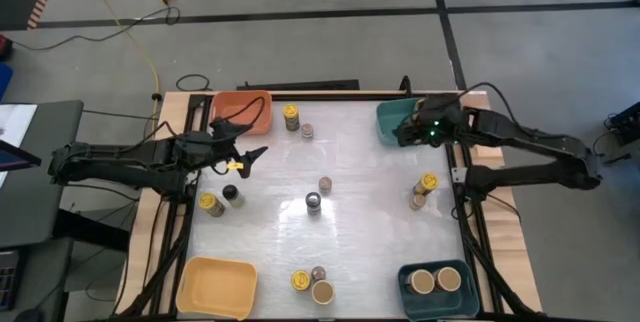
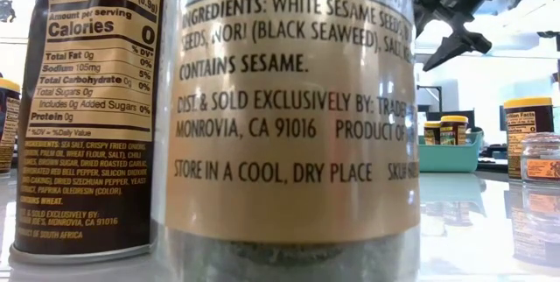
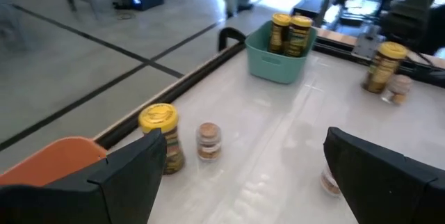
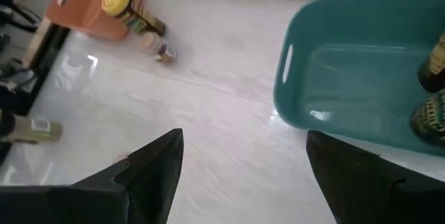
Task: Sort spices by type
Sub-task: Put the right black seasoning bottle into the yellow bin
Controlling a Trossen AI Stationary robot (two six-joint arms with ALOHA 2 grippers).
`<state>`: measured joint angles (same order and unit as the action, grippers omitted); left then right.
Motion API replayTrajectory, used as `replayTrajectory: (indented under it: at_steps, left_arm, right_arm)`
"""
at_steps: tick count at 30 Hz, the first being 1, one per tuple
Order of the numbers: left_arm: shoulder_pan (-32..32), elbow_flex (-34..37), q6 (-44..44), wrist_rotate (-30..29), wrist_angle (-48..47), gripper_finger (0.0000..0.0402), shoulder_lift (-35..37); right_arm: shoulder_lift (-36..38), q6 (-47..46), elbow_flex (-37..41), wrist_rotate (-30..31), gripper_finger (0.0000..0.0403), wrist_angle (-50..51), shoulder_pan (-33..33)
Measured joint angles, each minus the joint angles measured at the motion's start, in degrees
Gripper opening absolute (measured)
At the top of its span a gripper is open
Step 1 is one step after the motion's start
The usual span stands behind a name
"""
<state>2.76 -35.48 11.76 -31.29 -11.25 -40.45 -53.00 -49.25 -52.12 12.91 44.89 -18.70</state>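
Observation:
My left gripper [image 1: 248,147] [image 3: 243,182] is open and empty, above the table beside the orange bin [image 1: 240,108]. Ahead of it stand a yellow-lidded jar [image 3: 163,137] [image 1: 291,115] and a small jar [image 3: 208,140] [image 1: 307,131]. My right gripper [image 1: 400,130] [image 4: 243,165] [image 2: 455,19] is open and empty, above the near-left rim of the light teal bin [image 1: 392,120] [image 4: 361,78]. That bin holds two yellow-lidded jars [image 3: 290,33]. Other jars stand upright across the table: a black-lidded one [image 1: 313,202], a small one [image 1: 325,184], and a yellow-lidded one [image 1: 427,182].
A yellow-lidded jar [image 1: 210,204] and a black-lidded jar [image 1: 231,195] stand near the left edge. Three jars [image 1: 312,284] stand at the near edge and fill the low view. A yellow bin [image 1: 217,287] sits near left. A dark teal bin [image 1: 437,287] near right holds two tan-lidded jars.

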Motion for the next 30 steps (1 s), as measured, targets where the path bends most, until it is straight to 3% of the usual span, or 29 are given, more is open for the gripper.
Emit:
replayTrajectory:
  at_steps: [4, 19, 24, 30]
  left_arm:
    - [0.00, 0.00, 0.12, -2.71, 0.02, 0.0374, 0.00]
    - [0.00, -0.02, 2.82, -1.90, 2.26, 0.0374, -0.05]
    - [0.90, -3.83, -5.15, 6.68, 4.90, 0.0374, -4.31]
    - [1.25, -15.62, -8.93, 14.75, 0.34, 0.0374, -17.37]
  right_arm:
    - [-2.15, 0.03, 0.00, 0.07, 0.0331, -0.03, 0.45]
    - [-4.30, 0.21, 0.00, 0.10, 0.0331, 5.89, -0.19]
    - [-4.38, 0.21, 0.00, 0.10, 0.0331, 8.09, -0.19]
    - [-4.37, 0.23, 0.00, 0.09, 0.0331, 8.49, -0.19]
